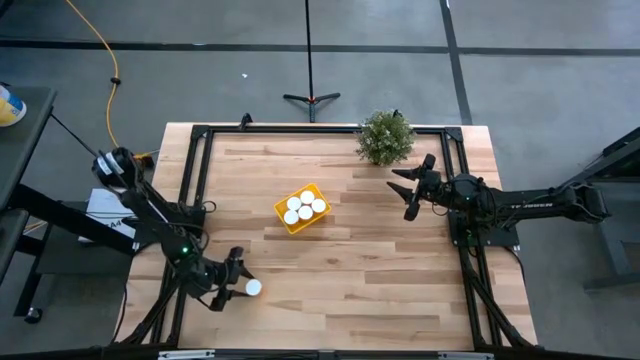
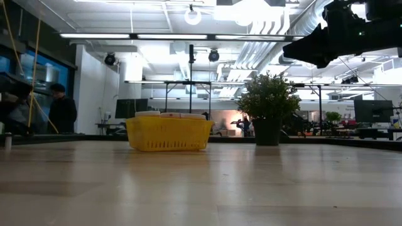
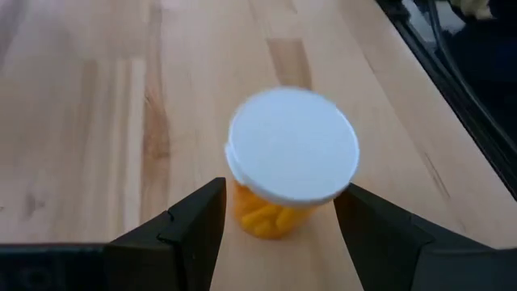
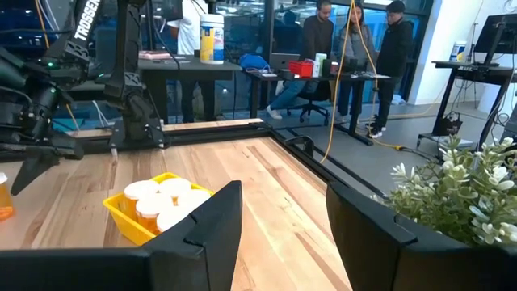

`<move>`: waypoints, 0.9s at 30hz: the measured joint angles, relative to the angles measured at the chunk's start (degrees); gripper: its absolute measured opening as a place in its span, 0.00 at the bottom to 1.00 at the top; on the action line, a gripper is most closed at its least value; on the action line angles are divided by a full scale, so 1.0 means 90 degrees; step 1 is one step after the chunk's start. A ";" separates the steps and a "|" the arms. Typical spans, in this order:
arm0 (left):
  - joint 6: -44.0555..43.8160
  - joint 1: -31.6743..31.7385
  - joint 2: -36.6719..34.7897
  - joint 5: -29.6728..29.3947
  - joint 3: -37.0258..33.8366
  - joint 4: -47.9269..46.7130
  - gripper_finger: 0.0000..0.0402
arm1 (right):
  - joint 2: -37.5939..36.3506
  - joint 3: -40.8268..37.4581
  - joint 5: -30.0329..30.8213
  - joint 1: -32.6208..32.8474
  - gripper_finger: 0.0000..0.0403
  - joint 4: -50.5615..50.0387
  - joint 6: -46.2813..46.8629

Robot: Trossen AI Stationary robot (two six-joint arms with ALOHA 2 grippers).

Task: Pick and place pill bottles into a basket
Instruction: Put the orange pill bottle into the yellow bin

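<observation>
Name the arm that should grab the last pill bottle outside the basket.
Left. Its open claw already straddles the pill bottle near the table's left front corner; the right claw hangs open beside the plant.

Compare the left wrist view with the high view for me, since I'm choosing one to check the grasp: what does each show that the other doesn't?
Only the left wrist view shows the pill bottle close up, with its orange body between the open fingers, gaps either side. Only the high view shows the yellow basket holding five white-capped bottles, the potted plant, and the right gripper open near the plant. Both show the left gripper at that lone bottle on the wooden table.
</observation>
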 joint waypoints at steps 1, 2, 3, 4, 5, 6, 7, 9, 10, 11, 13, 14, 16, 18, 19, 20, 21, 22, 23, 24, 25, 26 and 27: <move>-0.0004 0.0062 0.0027 0.0161 0.0000 -0.0009 0.66 | 0.0000 0.0000 0.0000 0.0000 0.43 0.0000 0.0000; -0.0005 0.0123 0.0061 0.0327 0.0000 -0.0032 0.66 | 0.0000 0.0000 0.0000 0.0002 0.43 0.0000 0.0000; -0.0003 0.0170 0.0100 0.0441 0.0000 -0.0040 0.66 | 0.0000 0.0000 0.0000 0.0002 0.43 0.0000 0.0000; -0.0001 0.0211 0.0133 0.0512 0.0000 -0.0030 0.66 | 0.0000 0.0000 0.0000 0.0002 0.43 0.0000 0.0000; -0.0002 0.0250 0.0165 0.0515 0.0000 0.0006 0.66 | 0.0000 0.0000 0.0000 0.0002 0.43 -0.0002 0.0000; 0.0022 0.0289 0.0211 0.0510 0.0000 0.0065 0.66 | 0.0000 0.0000 0.0000 0.0000 0.43 -0.0002 0.0000; 0.0116 0.0331 0.0255 0.0512 0.0000 0.0129 0.66 | 0.0000 0.0000 0.0000 0.0002 0.43 -0.0002 0.0000; 0.0384 0.0388 0.0349 0.0511 0.0000 0.0350 0.66 | 0.0000 0.0000 0.0000 0.0002 0.43 -0.0002 0.0000; 0.0524 0.0409 0.0391 0.0511 0.0000 0.0473 0.66 | 0.0000 0.0000 0.0000 0.0002 0.43 -0.0004 0.0000; 0.0659 0.0412 0.0434 0.0539 0.0000 0.0579 0.66 | 0.0000 0.0000 0.0000 0.0000 0.43 -0.0005 0.0000; 0.0830 0.0410 0.0486 0.0592 0.0000 0.0676 0.66 | 0.0000 0.0000 0.0000 0.0002 0.43 -0.0007 0.0000; 0.0871 0.0402 0.0501 0.0633 0.0000 0.0718 0.66 | 0.0000 0.0000 0.0000 0.0001 0.43 -0.0005 0.0000; 0.0951 0.0402 0.0503 0.0657 0.0000 0.0726 0.66 | 0.0000 0.0000 0.0000 0.0001 0.43 -0.0007 0.0000; 0.1054 0.0402 0.0503 0.0656 0.0000 0.0732 0.66 | 0.0000 0.0000 0.0000 0.0002 0.43 -0.0007 0.0000; 0.1151 0.0405 0.0503 0.0654 0.0000 0.0749 0.66 | 0.0000 0.0000 0.0000 0.0000 0.43 -0.0007 0.0000; 0.1266 0.0405 0.0503 0.0647 0.0000 0.0785 0.66 | 0.0000 0.0000 0.0000 0.0002 0.43 -0.0007 0.0000; 0.1378 0.0405 0.0503 0.0645 0.0000 0.0827 0.66 | 0.0000 0.0000 0.0000 0.0002 0.43 -0.0007 0.0000; 0.1470 0.0405 0.0503 0.0645 0.0000 0.0873 0.66 | 0.0000 0.0000 0.0000 0.0002 0.43 -0.0007 0.0000; 0.1536 0.0405 0.0503 0.0643 0.0000 0.0925 0.66 | 0.0000 0.0000 0.0000 0.0001 0.43 -0.0007 0.0000; 0.1597 0.0405 0.0503 0.0643 0.0000 0.0978 0.66 | 0.0000 0.0000 0.0000 0.0002 0.43 -0.0009 -0.0001; 0.1660 0.0405 0.0503 0.0641 0.0002 0.1011 0.66 | 0.0000 0.0000 0.0000 0.0001 0.43 -0.0010 0.0000; 0.1684 0.0405 0.0503 0.0641 0.0002 0.1015 0.66 | 0.0000 0.0000 0.0000 0.0001 0.43 -0.0007 0.0000; 0.1701 0.0405 0.0503 0.0641 0.0002 0.1010 0.66 | 0.0000 0.0000 0.0000 0.0002 0.43 -0.0007 0.0000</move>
